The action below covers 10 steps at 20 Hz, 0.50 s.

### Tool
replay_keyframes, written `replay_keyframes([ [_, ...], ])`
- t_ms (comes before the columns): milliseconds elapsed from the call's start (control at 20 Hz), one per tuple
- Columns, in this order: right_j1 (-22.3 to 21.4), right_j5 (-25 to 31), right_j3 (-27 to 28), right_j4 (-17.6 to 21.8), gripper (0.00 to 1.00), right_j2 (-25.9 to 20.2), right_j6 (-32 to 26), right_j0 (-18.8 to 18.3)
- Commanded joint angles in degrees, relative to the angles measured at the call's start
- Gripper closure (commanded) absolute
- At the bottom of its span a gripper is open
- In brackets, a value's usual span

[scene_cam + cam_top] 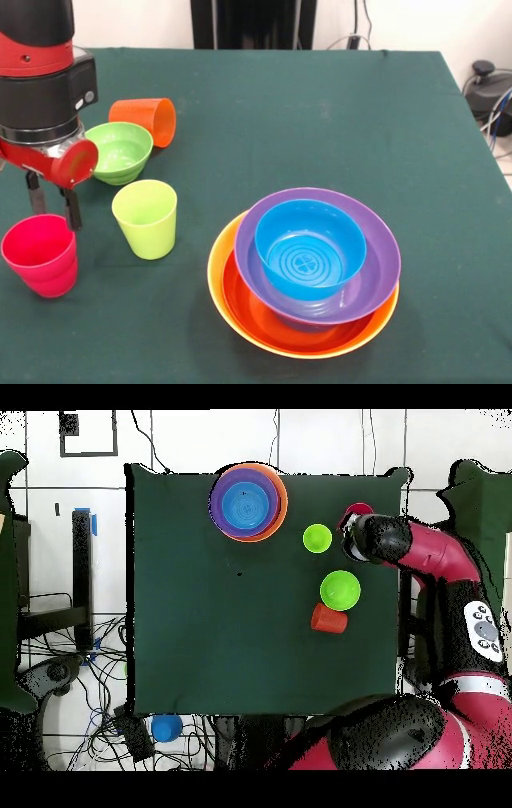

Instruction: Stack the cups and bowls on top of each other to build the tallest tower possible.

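My gripper (54,216) hangs at the table's left edge, open, its fingertips (74,218) at the rim of the upright pinkish red cup (40,256), holding nothing. The lime green cup (146,218) stands upright to its right. The orange cup (144,120) lies on its side behind the small green bowl (120,152). The tower (308,268) is a yellow-orange bowl (220,300) holding a red-orange bowl (264,316), a purple bowl (376,264) and a blue bowl (310,250). In the overhead view the arm (385,539) hides most of the red cup (356,510). The big pink bowl is out of view.
A second small blue bowl (166,727) lies off the table on the floor among cables. The green table cloth (320,112) ends close to the left of the red cup. The robot's pedestal stands at the far side.
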<state>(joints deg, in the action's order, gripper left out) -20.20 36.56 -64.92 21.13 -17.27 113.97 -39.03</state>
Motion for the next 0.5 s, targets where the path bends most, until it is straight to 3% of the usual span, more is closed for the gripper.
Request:
replay_keyframes([
  [50,2.01,1.76,-2.32,4.82,0.0,-4.87,-15.41,0.38],
  [500,-1.42,5.34,-4.35,4.02,0.0,-4.82,-15.34,-0.01],
])
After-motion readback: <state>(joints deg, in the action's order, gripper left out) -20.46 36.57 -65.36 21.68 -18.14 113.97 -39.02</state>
